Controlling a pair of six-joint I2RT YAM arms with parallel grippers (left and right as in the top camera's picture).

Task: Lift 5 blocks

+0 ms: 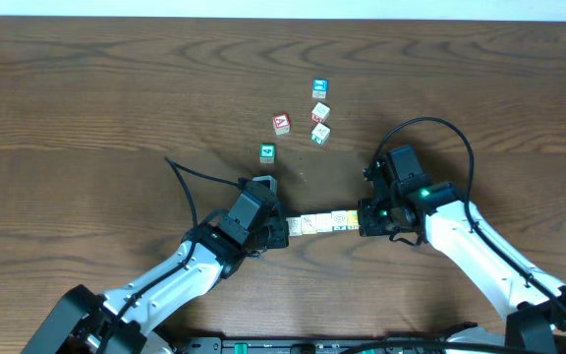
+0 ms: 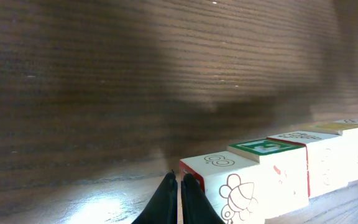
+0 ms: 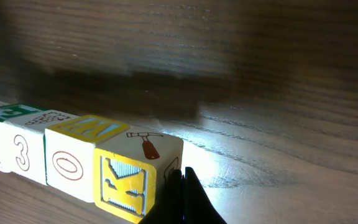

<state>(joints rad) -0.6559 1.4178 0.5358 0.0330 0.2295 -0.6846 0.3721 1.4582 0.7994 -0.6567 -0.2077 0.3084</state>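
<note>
The worktop point(image 1: 86, 98) is dark brown wood with a strong grain. Near its middle, a straight row of touching blocks point(image 1: 324, 222) runs left to right, cream-faced, with yellow toward the right end. Whether the row rests on the wood cannot be told. Farther back lie a green-faced cube point(image 1: 267, 152), a red-faced cube point(image 1: 281, 123), a blue-faced cube point(image 1: 319, 89) and two pale cubes point(image 1: 320, 112).

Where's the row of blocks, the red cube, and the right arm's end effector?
Block row point(image 1: 311, 224), overhead, a cream cube's top.
Red cube point(image 1: 281, 123), overhead, its top face.
Right end effector point(image 3: 181, 179), right wrist view, its shut fingertips.
</note>
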